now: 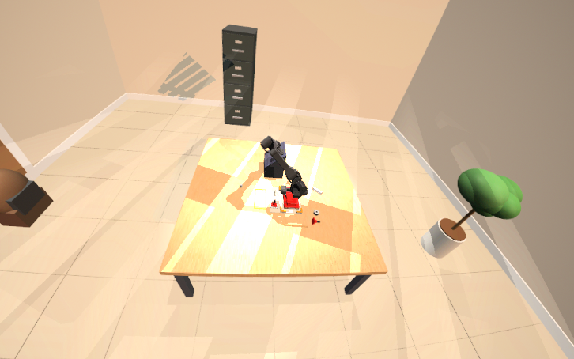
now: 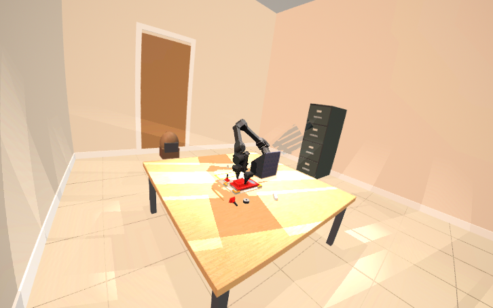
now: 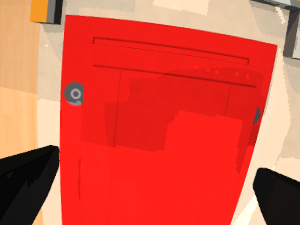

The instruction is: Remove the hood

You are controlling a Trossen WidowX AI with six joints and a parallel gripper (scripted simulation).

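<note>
The red toy car (image 1: 291, 206) (image 2: 240, 188) lies on a pale base on the table. In the wrist view its hood, seemingly the raised red panel (image 3: 200, 134), is on the car; its lower end is out of view. My gripper (image 3: 161, 168) (image 2: 241, 180) is open and empty. Its fingers are low over the car, one beyond each long side of the red body in the wrist view. Whether they touch it cannot be told. The marked area, a yellow outline (image 1: 254, 198), is left of the car in the top view, with nothing seen inside it.
A pale holder with a red, black-topped part (image 1: 273, 204) (image 2: 226, 178) stands between car and outline. Orange-and-grey corner brackets (image 3: 39, 10) edge the car's place. A wheel (image 1: 316, 213) (image 2: 246, 200), a red piece with dark shaft (image 1: 314, 221) (image 2: 232, 199) and a white bar (image 1: 317, 190) (image 2: 275, 196) lie nearby.
</note>
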